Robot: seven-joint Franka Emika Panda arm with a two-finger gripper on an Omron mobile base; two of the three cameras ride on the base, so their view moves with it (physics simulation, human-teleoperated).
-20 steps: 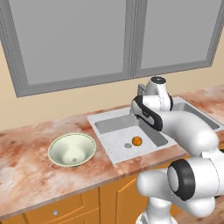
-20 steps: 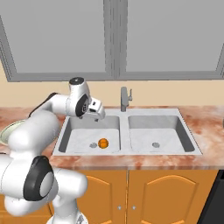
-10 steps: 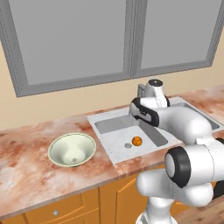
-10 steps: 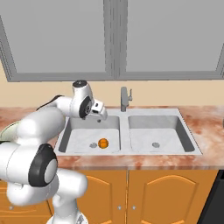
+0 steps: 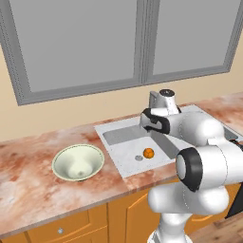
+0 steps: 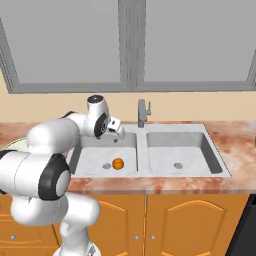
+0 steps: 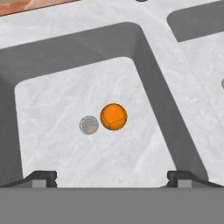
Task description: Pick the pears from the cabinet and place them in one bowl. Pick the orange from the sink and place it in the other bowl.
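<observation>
The orange [image 7: 113, 117] lies on the floor of the sink's [image 6: 190, 129] left basin, just beside the round drain [image 7: 89, 125]. It also appears as a small bright ball [image 5: 148, 152] [image 6: 118, 163]. My gripper [image 7: 111, 177] hangs open above that basin, apart from the orange, with nothing between its fingertips [image 7: 42, 176]. The hand [image 6: 116, 131] sits over the basin's back edge, pointing down. A smooth cream bowl [image 5: 78, 162] stands on the counter left of the sink [image 5: 114, 129]. The pears, the cabinet and the speckled bowl are out of view.
A grey faucet [image 6: 143, 112] rises behind the divider between the two basins. The right basin [image 6: 177, 152] holds only its drain. Marbled reddish counter [image 5: 28, 190] runs around the sink, with orange drawer fronts below and a large window behind.
The hand has eased slightly lower and further over the left basin. Its jaws stay wide apart. The orange and the bowl have not moved.
</observation>
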